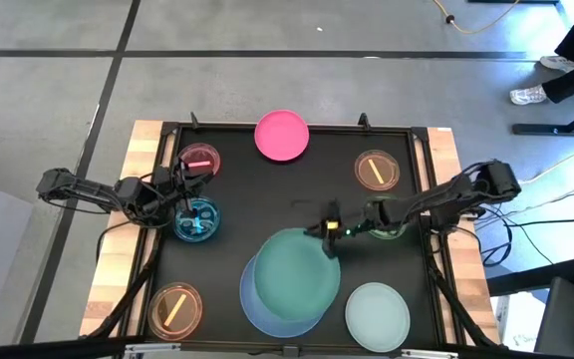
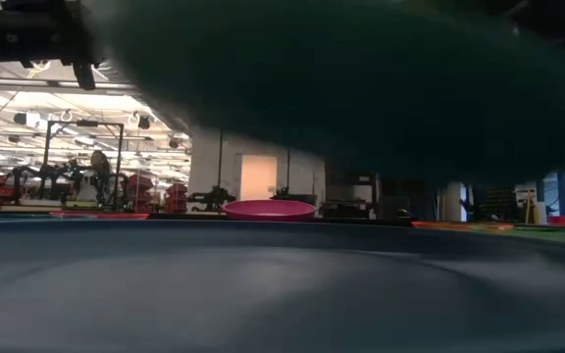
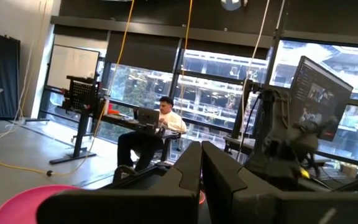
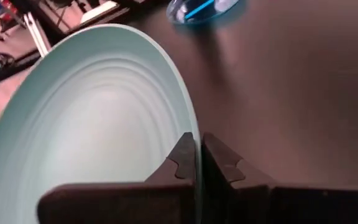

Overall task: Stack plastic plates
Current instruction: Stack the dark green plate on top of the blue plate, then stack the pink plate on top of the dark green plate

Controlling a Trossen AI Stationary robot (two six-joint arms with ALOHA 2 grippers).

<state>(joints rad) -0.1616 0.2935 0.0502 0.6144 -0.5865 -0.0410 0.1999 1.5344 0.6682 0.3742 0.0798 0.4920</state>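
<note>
My right gripper (image 1: 329,231) is shut on a large teal plate (image 1: 295,277), which hangs over a large light blue plate (image 1: 259,311) at the table's near middle. In the low view the teal plate (image 2: 361,78) fills the top, above the light blue plate (image 2: 263,284). My left gripper (image 1: 183,195) is shut and empty, between a small pink plate (image 1: 199,160) and a small blue plate (image 1: 196,219). A large pink plate (image 1: 281,136) lies at the far middle and a pale mint plate (image 1: 377,314) at the near right. My right gripper pinches the teal plate's rim (image 4: 193,144) between its two fingers, one finger on the plate's upper face and one on its underside. The hold is on the plate's far right edge (image 1: 324,242), and the fingers come from the table's right. The plate is lifted clear above the light blue plate.
Small orange plates lie at the far right (image 1: 377,170) and the near left (image 1: 175,307). A small green plate (image 1: 387,217) lies under my right arm. In the left wrist view a person (image 3: 157,127) sits at a desk in the room beyond the table.
</note>
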